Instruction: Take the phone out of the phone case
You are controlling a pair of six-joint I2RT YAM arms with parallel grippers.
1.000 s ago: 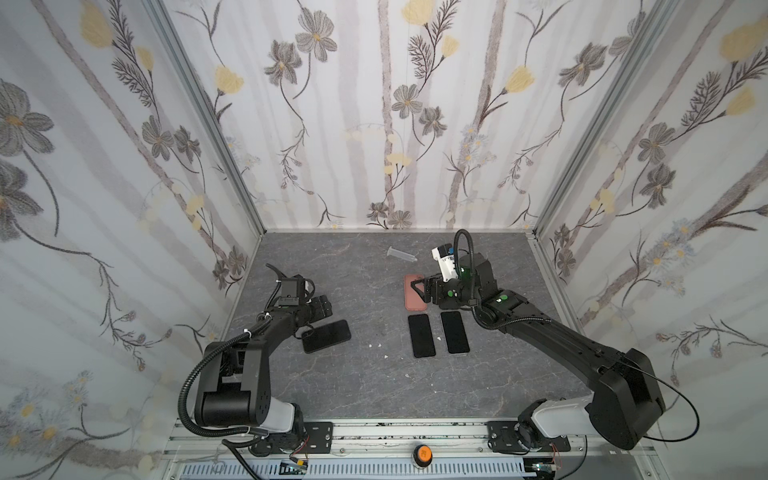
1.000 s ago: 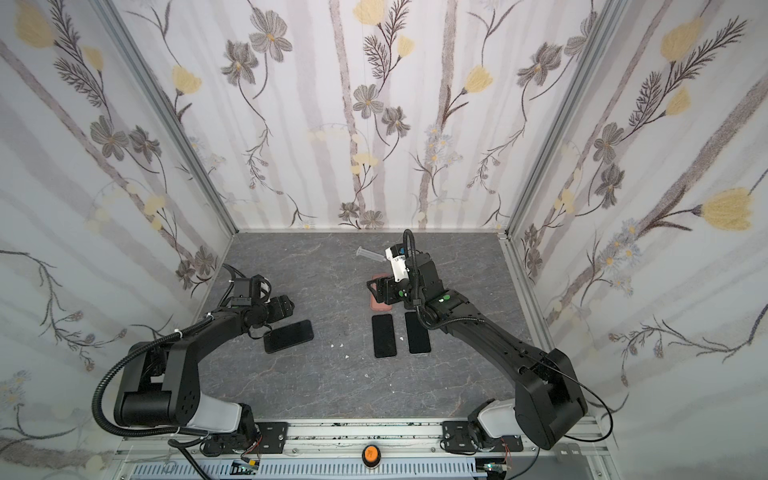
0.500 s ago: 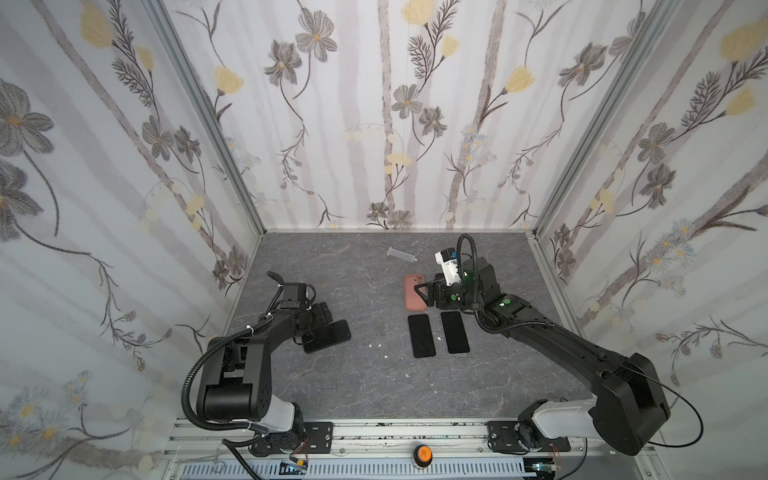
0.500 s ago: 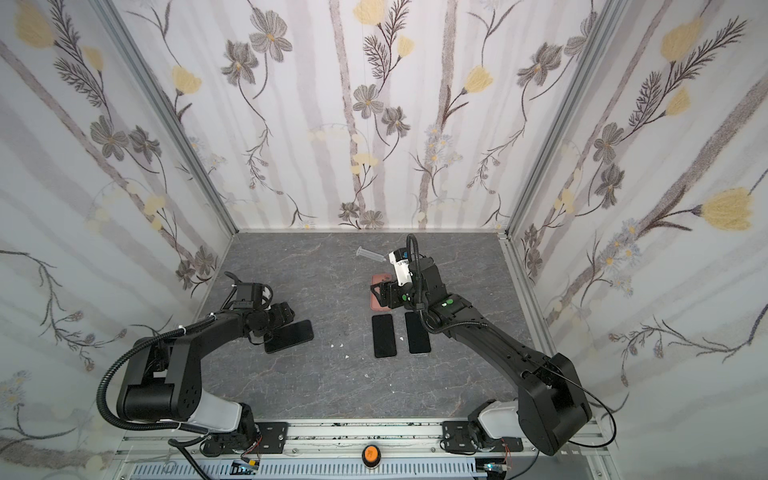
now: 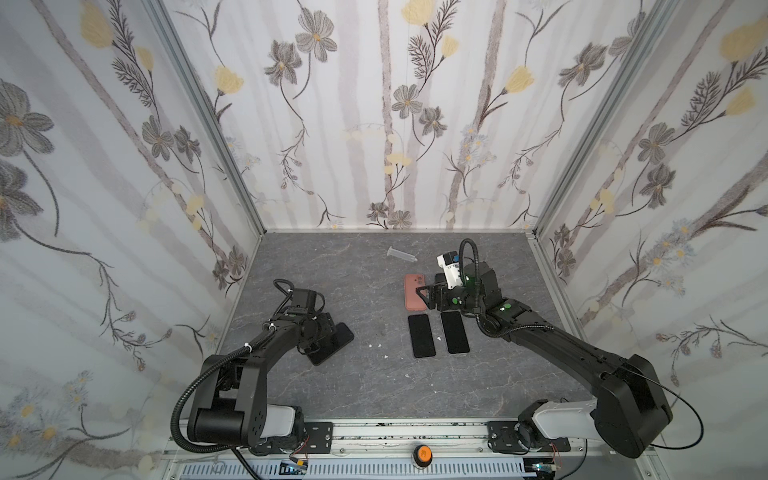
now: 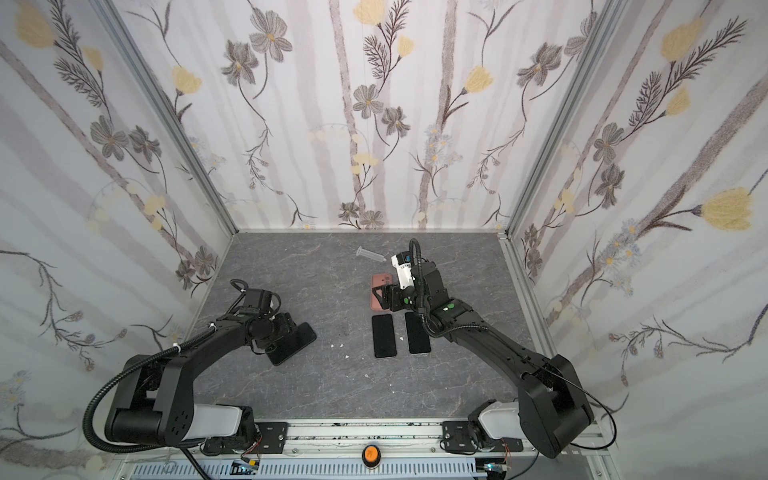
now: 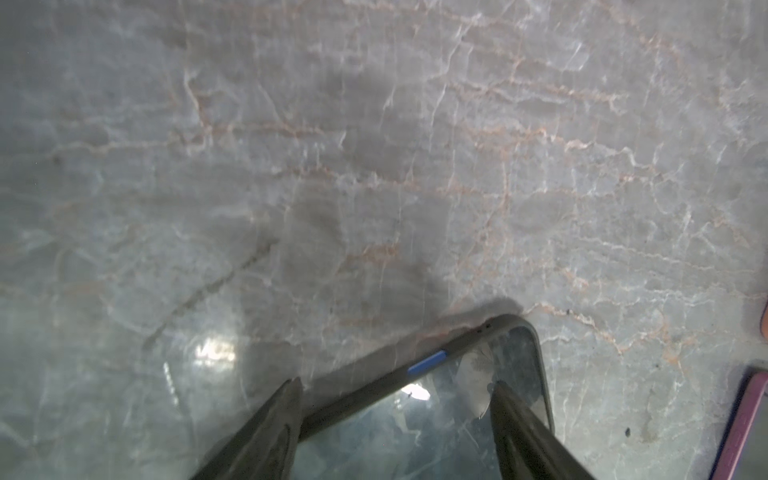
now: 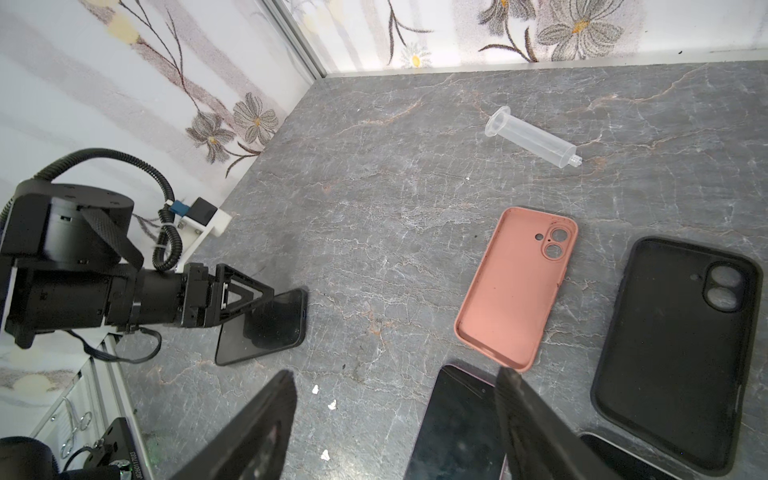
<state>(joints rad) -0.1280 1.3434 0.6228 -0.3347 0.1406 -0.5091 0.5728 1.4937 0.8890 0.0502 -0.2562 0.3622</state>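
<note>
Moved since a second ago: the left gripper (image 7: 395,382) has come down over the black phone in its dark grey rubber case (image 5: 334,348).

We find this cased phone flat and screen up on the left of the grey marbled tabletop (image 5: 374,395).

Left gripper: fingers spread. One fingertip (image 7: 282,415) sits outside the case's long edge and its partner is above the glass, with a corner of the phone between them.

Right gripper (image 8: 395,374): spread, holding nothing, hovering near the empty salmon-pink silicone case (image 8: 515,291).

We also list:
- empty black case (image 8: 673,345)
- pink-rimmed bare phone (image 8: 457,415)
- second bare black phone (image 5: 455,332) just beside it
- clear plastic syringe barrel (image 5: 401,254)
</note>
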